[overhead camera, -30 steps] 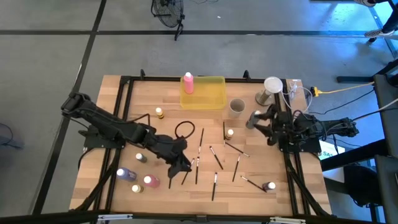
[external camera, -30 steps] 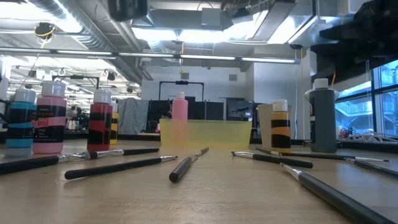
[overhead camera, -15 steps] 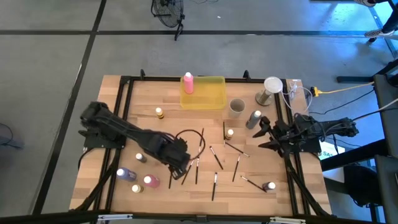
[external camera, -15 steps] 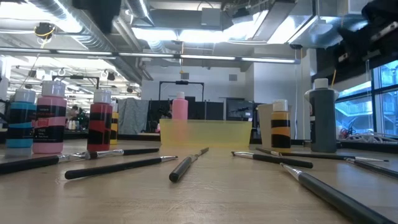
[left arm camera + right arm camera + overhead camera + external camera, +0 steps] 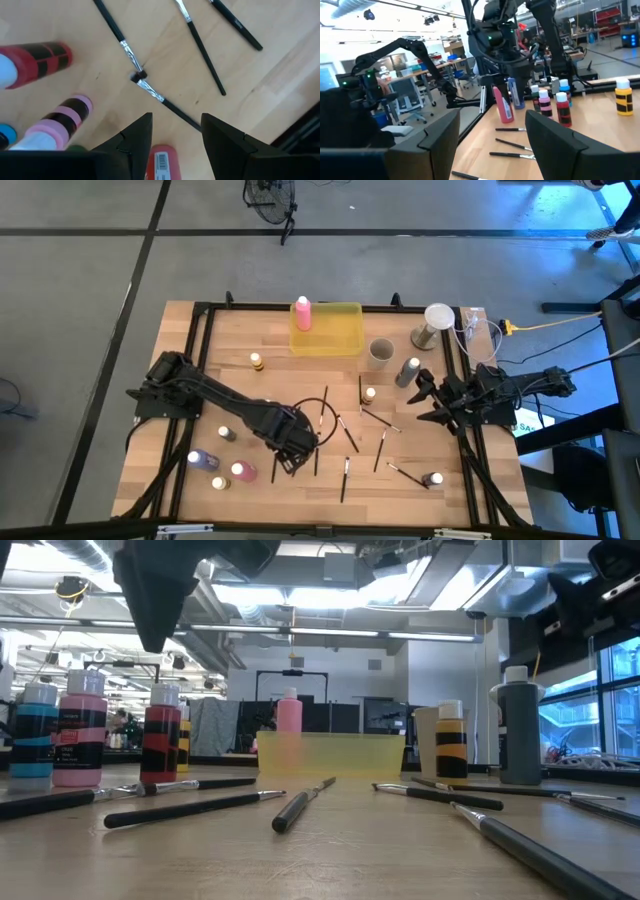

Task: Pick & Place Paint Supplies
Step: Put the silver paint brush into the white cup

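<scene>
My left claw is part open and holds nothing; a reddish-pink paint bottle stands upright near it with its barcode label facing my wrist camera. From the right wrist view the same bottle stands on the table. Directly beneath this claw lie two paintbrushes whose light tips meet almost end to end; a third brush and a fourth brush lie a little farther out from the claw, apart from each other. Beside the claw, on the side of my own base, stand a red bottle and a pink-capped bottle, close together. My right claw hovers at the right edge of the table with its fingers spread apart and nothing between them. A grey bottle stands upright just beside this claw, toward the far side of the table, and the grey-beige cup stands just beyond that bottle. A small pale-capped bottle stands on the table between my two claws, nearer the right one. The yellow tray lies at the far edge of the table, well apart from both claws, with one pink tray bottle standing in its left end.
</scene>
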`<state>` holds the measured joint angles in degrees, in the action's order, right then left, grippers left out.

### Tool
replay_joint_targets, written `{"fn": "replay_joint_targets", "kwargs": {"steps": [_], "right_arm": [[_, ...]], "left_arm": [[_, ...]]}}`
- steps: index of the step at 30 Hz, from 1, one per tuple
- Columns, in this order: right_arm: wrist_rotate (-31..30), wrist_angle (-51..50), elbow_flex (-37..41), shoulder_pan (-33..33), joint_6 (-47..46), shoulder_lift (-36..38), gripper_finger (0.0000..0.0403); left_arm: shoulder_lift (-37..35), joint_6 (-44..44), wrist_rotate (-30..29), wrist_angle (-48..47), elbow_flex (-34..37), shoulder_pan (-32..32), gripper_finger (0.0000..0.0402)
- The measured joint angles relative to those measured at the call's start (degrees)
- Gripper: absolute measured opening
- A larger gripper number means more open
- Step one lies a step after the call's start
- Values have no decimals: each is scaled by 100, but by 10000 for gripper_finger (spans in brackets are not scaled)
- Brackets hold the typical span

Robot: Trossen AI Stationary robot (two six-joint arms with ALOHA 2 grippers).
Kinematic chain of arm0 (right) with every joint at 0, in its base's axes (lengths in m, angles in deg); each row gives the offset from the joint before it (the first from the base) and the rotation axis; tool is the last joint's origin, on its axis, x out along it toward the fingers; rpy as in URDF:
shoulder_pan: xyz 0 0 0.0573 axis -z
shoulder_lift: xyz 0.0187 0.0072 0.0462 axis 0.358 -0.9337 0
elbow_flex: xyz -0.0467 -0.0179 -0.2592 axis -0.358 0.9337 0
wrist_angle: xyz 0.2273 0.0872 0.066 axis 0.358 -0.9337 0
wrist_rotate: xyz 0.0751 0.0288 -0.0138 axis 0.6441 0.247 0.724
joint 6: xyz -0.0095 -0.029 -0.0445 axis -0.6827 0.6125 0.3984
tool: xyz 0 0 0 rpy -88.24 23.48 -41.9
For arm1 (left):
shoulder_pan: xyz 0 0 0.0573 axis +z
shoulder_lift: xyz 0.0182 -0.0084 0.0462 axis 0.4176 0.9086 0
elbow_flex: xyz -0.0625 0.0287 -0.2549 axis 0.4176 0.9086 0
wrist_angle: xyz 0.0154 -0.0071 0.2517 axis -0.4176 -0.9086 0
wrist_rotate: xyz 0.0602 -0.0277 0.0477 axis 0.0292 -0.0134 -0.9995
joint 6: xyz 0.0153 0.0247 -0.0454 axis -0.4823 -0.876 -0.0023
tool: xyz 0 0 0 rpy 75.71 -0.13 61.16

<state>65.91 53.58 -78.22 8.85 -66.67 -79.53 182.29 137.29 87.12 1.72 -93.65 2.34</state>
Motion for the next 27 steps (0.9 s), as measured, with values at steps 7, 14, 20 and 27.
{"fn": "replay_joint_targets", "kwargs": {"steps": [7, 14, 20, 27], "right_arm": [[-4, 43, 0, -4, 214, -2, 228], [-24, 73, 0, -4, 370, -2, 228], [-353, 77, 0, -4, 372, -1, 228], [-357, 70, 0, -4, 372, -1, 228]], "left_arm": [[0, -312, -166, 4, 0, -110, 164], [-1, 586, -867, 27, 24, -70, 166], [54, 1141, -884, 123, 173, -15, 157], [416, 1119, -664, 189, 184, -8, 144]]}}
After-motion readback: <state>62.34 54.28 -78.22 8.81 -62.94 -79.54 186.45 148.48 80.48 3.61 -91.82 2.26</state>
